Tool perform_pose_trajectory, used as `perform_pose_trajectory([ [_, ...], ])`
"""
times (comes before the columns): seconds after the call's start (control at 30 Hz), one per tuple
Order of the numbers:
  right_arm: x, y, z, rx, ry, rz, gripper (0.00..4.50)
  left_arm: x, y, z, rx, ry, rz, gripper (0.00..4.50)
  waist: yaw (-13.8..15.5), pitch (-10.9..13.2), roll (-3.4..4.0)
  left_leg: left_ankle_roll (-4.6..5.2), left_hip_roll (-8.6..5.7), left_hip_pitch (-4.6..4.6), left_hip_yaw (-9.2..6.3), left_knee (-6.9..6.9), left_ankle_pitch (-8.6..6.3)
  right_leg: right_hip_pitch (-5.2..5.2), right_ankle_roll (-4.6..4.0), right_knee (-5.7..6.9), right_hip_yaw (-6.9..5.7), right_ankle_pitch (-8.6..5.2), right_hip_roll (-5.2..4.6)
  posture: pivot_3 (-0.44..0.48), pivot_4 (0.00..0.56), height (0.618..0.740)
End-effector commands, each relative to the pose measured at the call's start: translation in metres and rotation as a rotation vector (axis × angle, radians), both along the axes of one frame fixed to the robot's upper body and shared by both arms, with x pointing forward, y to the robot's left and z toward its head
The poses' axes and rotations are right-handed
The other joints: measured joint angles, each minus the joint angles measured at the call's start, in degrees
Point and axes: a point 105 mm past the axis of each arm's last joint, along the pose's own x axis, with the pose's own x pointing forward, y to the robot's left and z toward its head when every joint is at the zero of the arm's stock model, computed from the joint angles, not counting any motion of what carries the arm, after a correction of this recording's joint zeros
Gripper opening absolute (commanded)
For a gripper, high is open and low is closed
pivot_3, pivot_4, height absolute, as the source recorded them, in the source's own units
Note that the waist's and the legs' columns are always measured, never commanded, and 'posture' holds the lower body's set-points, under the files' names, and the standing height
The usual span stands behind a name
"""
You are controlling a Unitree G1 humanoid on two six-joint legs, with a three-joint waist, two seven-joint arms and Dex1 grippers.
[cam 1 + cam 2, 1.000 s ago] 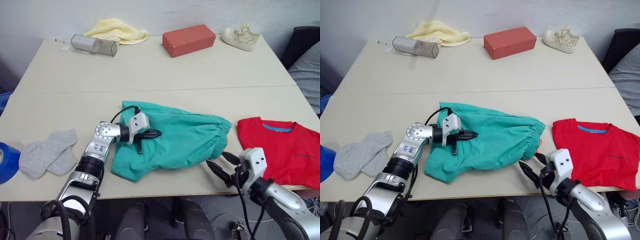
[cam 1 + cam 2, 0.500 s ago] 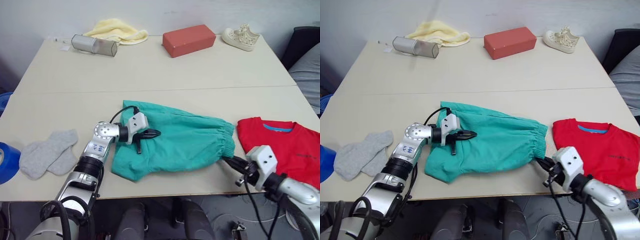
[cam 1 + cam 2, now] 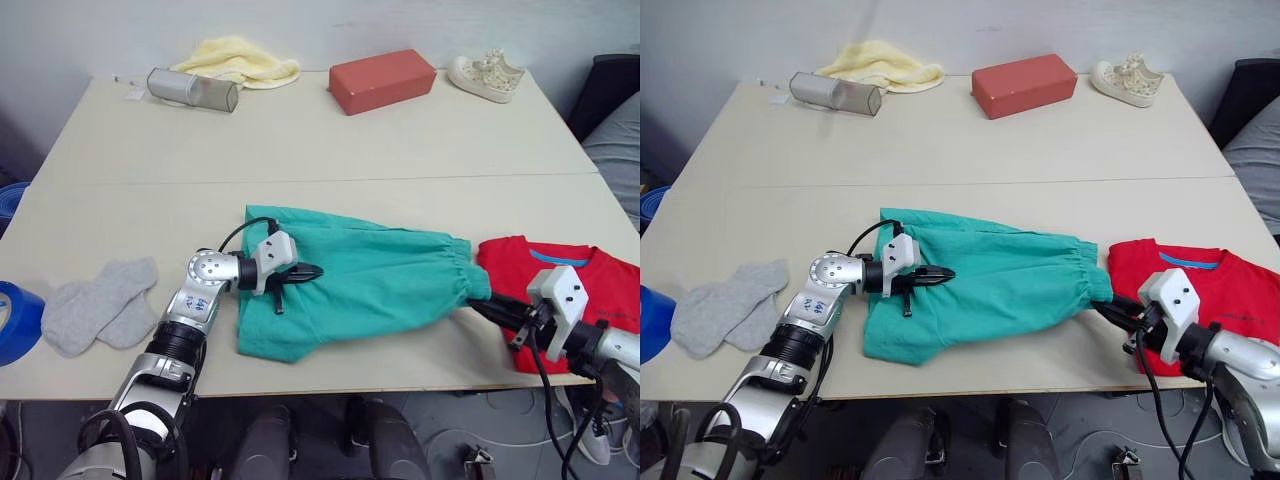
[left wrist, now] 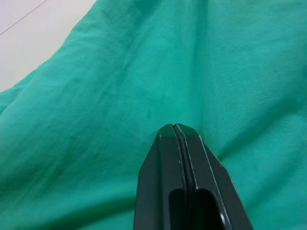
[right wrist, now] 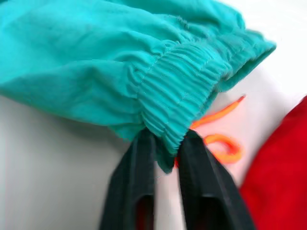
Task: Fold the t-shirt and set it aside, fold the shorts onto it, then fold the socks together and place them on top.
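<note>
The teal green shorts [image 3: 375, 285] lie flat across the middle of the near table, waistband to the right. My right gripper [image 3: 478, 304] is shut on the gathered waistband [image 5: 180, 103], one black finger on each side of it, and the orange drawstring [image 5: 221, 143] lies just behind. My left gripper [image 3: 306, 272] is shut, its fingertips [image 4: 176, 132] resting on the shorts' left half with no cloth between them. The red t-shirt [image 3: 585, 290] lies at the right edge, a little short of the waistband end. Two grey socks [image 3: 95, 305] lie side by side at the near left.
Along the far edge of the table [image 3: 300, 140] sit a pale yellow cloth [image 3: 238, 58], a silver cylinder [image 3: 192, 88], a red-orange block [image 3: 383, 80] and a cream shoe [image 3: 485, 75]. A blue roll [image 3: 12, 322] shows at the left edge.
My right gripper rose a little from just over the table top, where it was open, shut on the waistband and drew it right toward the t-shirt. The shorts' left edge slid right a little.
</note>
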Motion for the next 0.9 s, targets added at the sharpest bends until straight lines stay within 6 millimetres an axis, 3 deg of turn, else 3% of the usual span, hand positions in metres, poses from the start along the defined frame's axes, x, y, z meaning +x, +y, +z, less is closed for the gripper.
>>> perform_pose_trajectory([
  [0.03,-0.025,0.002,0.018,0.168,0.073,-0.072,2.06,-0.002,-0.003,0.008,-0.051,0.002,-0.002,0.0,0.22,0.0,0.01,-0.01,0.0,0.01,0.01,0.01,-0.01,0.0,0.0,-0.01,0.0,0.0,-0.01,0.0,0.15,0.74],
  [0.2,-0.067,0.006,0.013,0.408,0.34,-0.183,3.79,-0.003,-0.006,0.012,-0.084,0.014,-0.006,0.0,0.51,-0.01,-0.01,0.08,0.01,0.01,-0.01,0.0,-0.05,0.04,0.02,-0.11,0.04,0.03,-0.06,0.0,0.15,0.74],
  [0.27,-0.07,0.017,0.014,0.582,0.398,-0.242,4.46,-0.004,-0.007,0.013,-0.091,0.014,-0.016,0.0,0.45,0.0,-0.02,0.1,0.01,0.03,-0.01,-0.01,-0.05,0.05,0.0,-0.12,0.08,0.05,-0.07,0.0,0.15,0.74],
  [0.53,-0.023,0.052,0.002,1.036,0.43,-0.577,4.46,-0.006,-0.007,0.012,-0.091,0.017,-0.031,0.0,-0.68,-0.01,-0.01,0.02,0.05,0.0,0.11,-0.12,0.14,0.02,0.03,-0.26,0.2,0.06,0.02,0.0,0.15,0.74],
  [0.77,-0.006,0.08,-0.015,1.066,0.519,-0.681,4.46,-0.004,-0.004,0.013,-0.089,0.006,-0.023,0.0,-0.53,-0.01,-0.01,-0.04,0.01,-0.14,0.11,-0.13,0.17,-0.14,0.09,-0.18,0.23,0.11,0.02,0.0,0.15,0.74],
  [0.9,0.005,0.088,-0.014,1.094,0.51,-0.686,4.46,-0.003,-0.004,0.014,-0.094,0.001,-0.018,0.0,-0.83,-0.07,-0.11,-0.2,0.02,-0.15,0.23,-0.13,0.23,-0.2,0.09,-0.18,0.26,0.1,0.02,0.0,0.15,0.74],
])
